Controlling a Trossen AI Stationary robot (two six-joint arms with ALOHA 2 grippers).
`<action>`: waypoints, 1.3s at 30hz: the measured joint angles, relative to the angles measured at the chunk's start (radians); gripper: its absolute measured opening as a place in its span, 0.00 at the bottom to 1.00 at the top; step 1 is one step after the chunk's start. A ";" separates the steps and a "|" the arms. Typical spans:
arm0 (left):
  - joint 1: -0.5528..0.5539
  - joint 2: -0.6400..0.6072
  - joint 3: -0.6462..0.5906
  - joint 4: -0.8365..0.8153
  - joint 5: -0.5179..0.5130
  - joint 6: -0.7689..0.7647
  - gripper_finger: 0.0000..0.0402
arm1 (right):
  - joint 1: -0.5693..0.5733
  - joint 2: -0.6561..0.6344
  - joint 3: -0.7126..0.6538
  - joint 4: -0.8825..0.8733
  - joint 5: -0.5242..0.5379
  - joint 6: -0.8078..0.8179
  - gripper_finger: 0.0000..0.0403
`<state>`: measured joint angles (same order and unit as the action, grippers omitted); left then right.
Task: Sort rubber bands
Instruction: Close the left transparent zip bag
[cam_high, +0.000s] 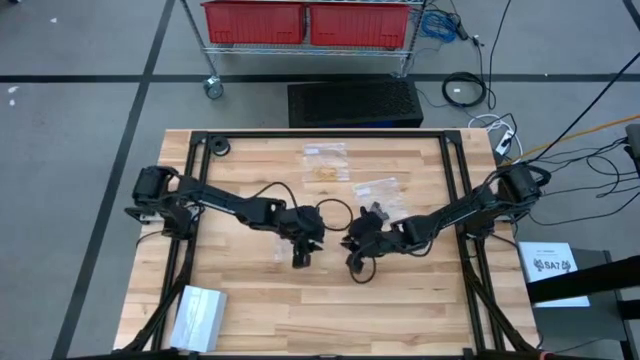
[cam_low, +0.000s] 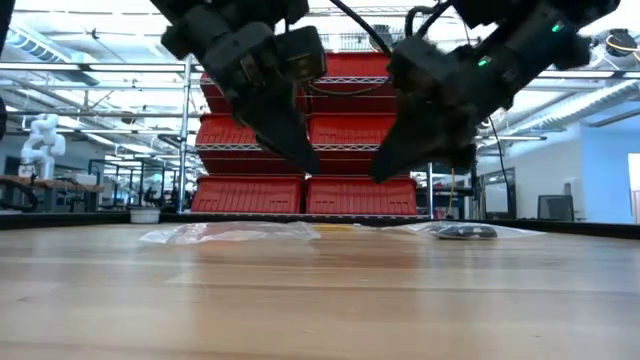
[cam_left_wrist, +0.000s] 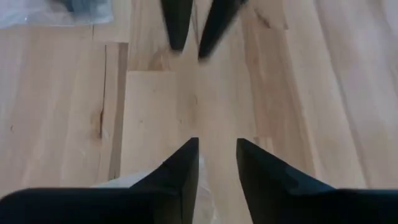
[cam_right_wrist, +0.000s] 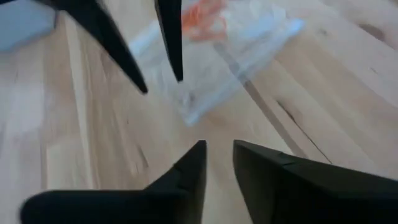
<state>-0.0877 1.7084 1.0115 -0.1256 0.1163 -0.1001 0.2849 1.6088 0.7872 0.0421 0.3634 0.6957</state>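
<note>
Left hand (cam_high: 301, 258) hangs over mid-bench, fingers (cam_left_wrist: 180, 171) parted by a narrow gap, nothing between them. Right hand (cam_high: 355, 264) sits just beside it, tips angled toward the left one, fingers (cam_right_wrist: 186, 174) also slightly apart and pinching nothing. Both hands are above the bench (cam_high: 400, 310), off the wood in the low view. Orange rubber bands (cam_right_wrist: 205, 18) lie inside a clear bag (cam_right_wrist: 230, 56) on the far half of the bench, beyond the hands. Second clear bag (cam_high: 377, 190) sits beside it, with a dark cluster (cam_low: 462, 232) showing in the low view; cannot tell if those are bands. Grey flat box (cam_high: 197, 316) lies at the bench's near left corner. Red bins (cam_high: 310, 22) sit on the rack behind.
</note>
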 joint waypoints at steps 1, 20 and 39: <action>0.005 -0.009 0.000 -0.010 0.012 -0.007 0.28 | -0.004 0.017 0.000 0.040 0.007 0.000 0.18; 0.123 -0.485 -0.511 0.327 -0.170 -0.076 0.03 | -0.168 0.390 0.091 0.539 0.019 -0.066 0.47; 0.311 -0.777 -0.766 0.428 -0.078 -0.152 0.02 | -0.253 0.427 0.287 0.275 -0.005 -0.234 0.02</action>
<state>0.2231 0.9310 0.2456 0.3026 0.0380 -0.2526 0.0318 2.0363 1.0744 0.3170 0.3583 0.4615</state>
